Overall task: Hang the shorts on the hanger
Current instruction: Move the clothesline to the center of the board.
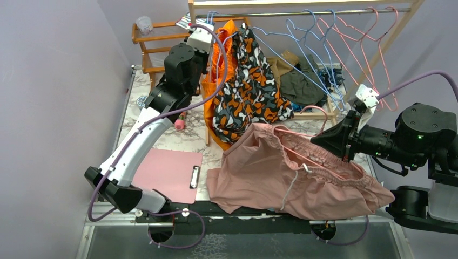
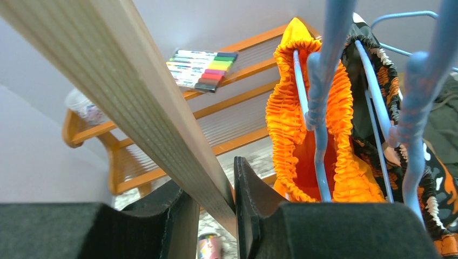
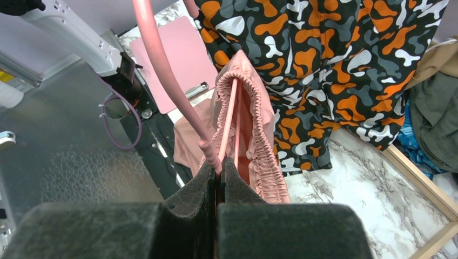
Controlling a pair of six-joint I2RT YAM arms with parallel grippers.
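Right pincer (image 3: 220, 164) clenched on hanger (image 3: 155, 65), only wrist view shows left pincer (image 2: 213, 186) grasping post (image 2: 119, 81)

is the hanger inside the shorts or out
Inside: the hanger runs into the shorts through the gathered waistband; the right gripper pinches its neck.

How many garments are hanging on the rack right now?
2: the orange garment, leftmost, and the camouflage garment just right of it. Another behind them could be hidden.

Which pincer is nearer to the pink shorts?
Right. The right pincer clamps the hanger inside the shorts; the left pincer grips the wooden post, far off.
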